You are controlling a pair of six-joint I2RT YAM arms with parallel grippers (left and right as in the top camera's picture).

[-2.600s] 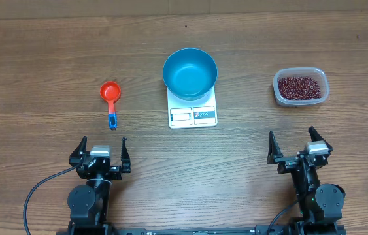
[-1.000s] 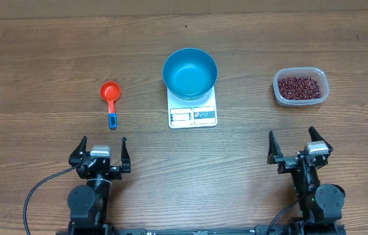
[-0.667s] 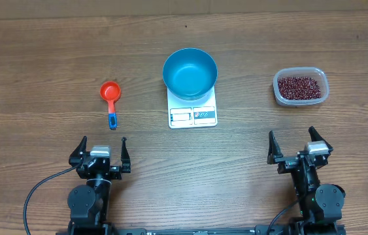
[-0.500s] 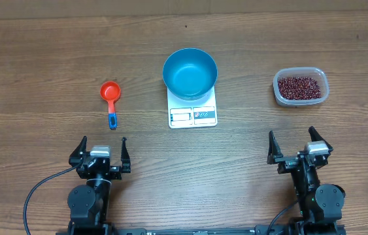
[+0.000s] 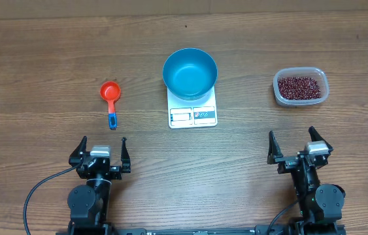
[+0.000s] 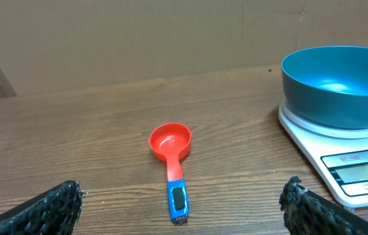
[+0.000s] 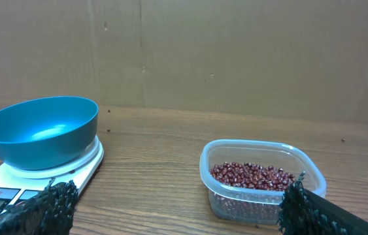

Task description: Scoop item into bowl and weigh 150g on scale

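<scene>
Beans (image 5: 300,87) in tub (image 5: 278,94); bowl (image 5: 189,73) empty.

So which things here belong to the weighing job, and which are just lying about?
Job: beans, clear tub holding them, red scoop, blue bowl, scale under it.
Lying about: nothing.

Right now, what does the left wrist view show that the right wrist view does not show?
Only the left wrist view shows the red scoop, lying with its blue handle end toward the camera. Only the right wrist view shows the clear tub holding the beans. Both show the blue bowl standing on the white scale.
</scene>
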